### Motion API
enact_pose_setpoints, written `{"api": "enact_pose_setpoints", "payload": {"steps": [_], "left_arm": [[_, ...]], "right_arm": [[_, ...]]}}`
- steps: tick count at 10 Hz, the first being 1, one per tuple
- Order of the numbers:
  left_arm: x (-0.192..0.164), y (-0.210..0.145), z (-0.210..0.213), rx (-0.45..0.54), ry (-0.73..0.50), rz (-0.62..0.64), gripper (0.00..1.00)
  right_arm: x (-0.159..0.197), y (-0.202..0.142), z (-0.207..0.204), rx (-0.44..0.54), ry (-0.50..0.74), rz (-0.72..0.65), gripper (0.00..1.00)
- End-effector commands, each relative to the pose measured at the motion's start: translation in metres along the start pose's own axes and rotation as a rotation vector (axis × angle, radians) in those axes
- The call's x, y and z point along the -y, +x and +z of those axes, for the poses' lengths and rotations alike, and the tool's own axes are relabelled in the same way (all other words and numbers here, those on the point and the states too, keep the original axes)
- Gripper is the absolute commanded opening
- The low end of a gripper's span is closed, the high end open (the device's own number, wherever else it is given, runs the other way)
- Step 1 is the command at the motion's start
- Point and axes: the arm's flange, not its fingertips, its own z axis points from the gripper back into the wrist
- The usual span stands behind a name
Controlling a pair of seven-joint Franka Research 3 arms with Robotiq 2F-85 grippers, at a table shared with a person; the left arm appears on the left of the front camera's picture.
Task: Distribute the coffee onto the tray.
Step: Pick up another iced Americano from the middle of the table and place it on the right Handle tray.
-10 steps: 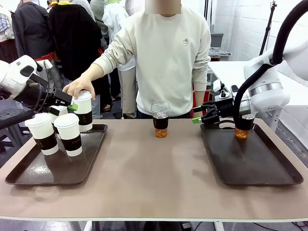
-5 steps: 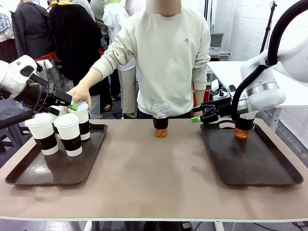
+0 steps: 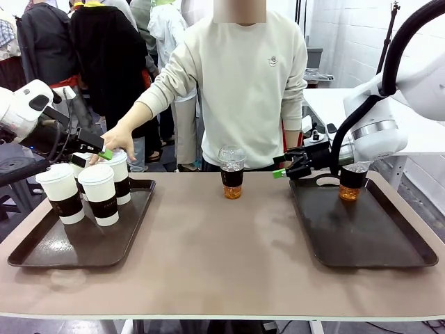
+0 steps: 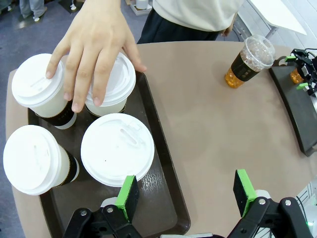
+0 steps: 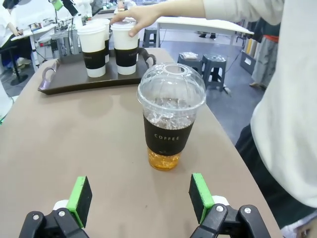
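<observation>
Coffee in four white paper cups (image 3: 99,193), lidded and dark-sleeved, stands on the left brown tray (image 3: 76,252), with the person's hand (image 3: 115,139) flat across two lids. The left gripper (image 3: 94,157) hovers just above them, fingers spread and empty. A clear dome-lidded cup (image 3: 232,174) stands on the table (image 3: 208,271). The right gripper (image 3: 279,166) is held level facing it, jaws wide and empty. Another amber cup (image 3: 348,191) stands on the right tray (image 3: 368,240).

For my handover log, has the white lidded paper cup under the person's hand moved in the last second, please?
Yes: the white paper cup has dropped lower, into the dark brown left tray.
</observation>
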Motion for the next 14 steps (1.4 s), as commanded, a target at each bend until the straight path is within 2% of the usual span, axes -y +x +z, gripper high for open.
{"api": "enact_pose_setpoints", "payload": {"steps": [1,5,8,13,14], "left_arm": [[-0.001,0.000,0.000,0.005,-0.002,0.009,1.00],[-0.001,0.000,0.000,0.005,-0.002,0.009,1.00],[-0.001,0.000,0.000,0.005,-0.002,0.009,1.00],[-0.001,0.000,0.000,0.005,-0.002,0.009,1.00],[-0.001,0.000,0.000,0.005,-0.002,0.009,1.00]], "right_arm": [[0.014,0.003,-0.018,0.011,0.041,-0.005,1.00],[0.038,-0.004,-0.052,0.037,0.080,-0.011,1.00],[0.056,-0.009,-0.059,0.066,0.097,0.010,1.00],[0.049,-0.011,-0.080,0.042,0.128,-0.005,1.00],[0.048,-0.013,-0.068,0.060,0.090,0.023,1.00]]}}
